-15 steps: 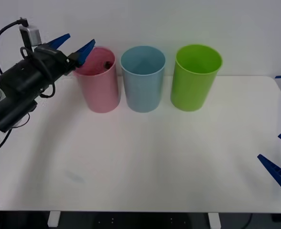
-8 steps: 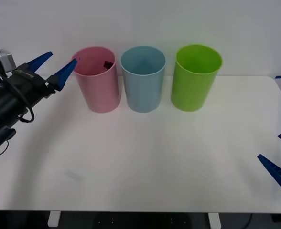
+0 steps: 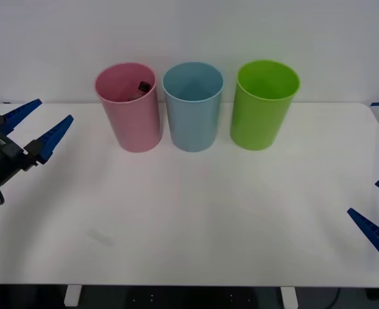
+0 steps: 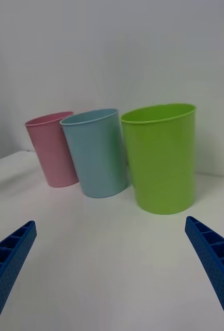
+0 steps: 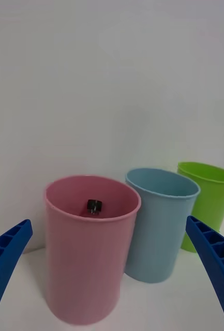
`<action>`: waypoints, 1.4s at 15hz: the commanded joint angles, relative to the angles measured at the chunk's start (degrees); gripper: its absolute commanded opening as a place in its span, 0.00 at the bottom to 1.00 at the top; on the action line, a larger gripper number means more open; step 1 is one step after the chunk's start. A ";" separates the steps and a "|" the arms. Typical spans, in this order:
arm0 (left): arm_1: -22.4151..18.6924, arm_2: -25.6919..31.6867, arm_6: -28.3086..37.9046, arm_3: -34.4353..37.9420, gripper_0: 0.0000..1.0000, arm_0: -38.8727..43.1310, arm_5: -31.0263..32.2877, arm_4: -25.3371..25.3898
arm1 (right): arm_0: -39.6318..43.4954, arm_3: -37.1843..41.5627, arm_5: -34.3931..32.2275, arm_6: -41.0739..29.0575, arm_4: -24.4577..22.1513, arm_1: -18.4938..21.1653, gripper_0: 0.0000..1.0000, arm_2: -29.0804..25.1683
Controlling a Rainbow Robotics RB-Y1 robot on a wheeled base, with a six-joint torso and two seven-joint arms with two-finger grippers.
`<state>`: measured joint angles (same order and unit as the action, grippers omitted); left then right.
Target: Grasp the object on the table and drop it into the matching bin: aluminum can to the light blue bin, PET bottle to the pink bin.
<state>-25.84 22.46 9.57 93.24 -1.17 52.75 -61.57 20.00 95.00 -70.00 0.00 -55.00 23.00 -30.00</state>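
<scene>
Three tall bins stand in a row at the far side of the white bench (image 3: 196,212): the pink bin (image 3: 130,109), the light blue bin (image 3: 193,108) touching or nearly touching it, and a green bin (image 3: 262,106) a little apart from the blue one. The PET bottle (image 5: 93,207) lies inside the pink bin, its black cap just below the rim against the far wall; from the front camera the cap shows as a dark spot inside the rim (image 3: 142,85).

The left gripper (image 3: 38,127) hangs above the bench's left edge, its jaws spread wide and empty, pointing toward the pink bin, which stands well ahead of the jaws and roughly centred between them in the left wrist camera. The blue and green bins lie farther off to the side of the right-hand jaw.

The right gripper (image 3: 378,215) hangs well above the bench's near right corner, jaws wide apart and holding nothing, with the green bin straight ahead of them and well apart.
</scene>
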 commanded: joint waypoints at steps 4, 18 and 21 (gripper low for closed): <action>0.00 3.64 -9.75 0.01 1.00 6.44 5.35 1.54 | 0.00 0.00 0.00 0.00 0.00 0.00 1.00 0.00; -5.10 6.28 -14.76 0.01 1.00 19.54 9.92 9.37 | 0.00 0.00 0.00 0.00 0.00 0.00 1.00 0.00; -5.10 6.37 -14.50 0.01 1.00 20.51 10.00 9.37 | 0.00 0.00 0.00 0.00 0.00 0.00 1.00 0.00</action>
<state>-31.00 28.89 -5.00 93.26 19.14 62.83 -52.20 20.00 95.00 -70.00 0.00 -55.00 23.00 -30.00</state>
